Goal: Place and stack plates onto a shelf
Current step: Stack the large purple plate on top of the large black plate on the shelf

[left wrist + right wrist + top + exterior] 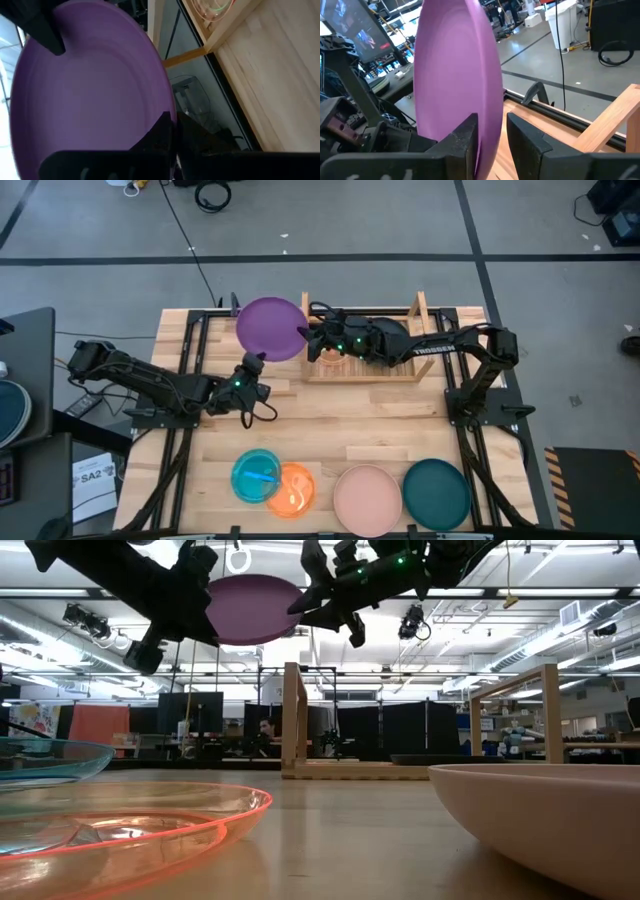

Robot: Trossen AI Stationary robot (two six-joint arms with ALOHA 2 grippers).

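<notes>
The purple plate [270,328] is high in the air, just left of the wooden shelf [430,340], and also shows in the low view [250,608]. My left gripper [252,363] is shut on its near rim. My right gripper [308,335] reaches from over the shelf. It is open, with its fingers [467,137] on either side of the plate's right rim [489,145]. A gap shows beside one finger. Small translucent plates [215,7] lie on the shelf's slats. My left gripper holds the purple plate by its near rim [150,125], pinched between the two fingers. One finger [161,131] lies on the face I see; the other is hidden behind the plate. The plate is lifted clear of the table and reaches out beyond the fingers.
Along the table's near edge lie a blue plate [255,475] and an orange plate [295,488] that overlap, then a pink plate [367,498] and a teal plate [437,492]. The shelf's upright side boards [293,715] stand beneath my right arm.
</notes>
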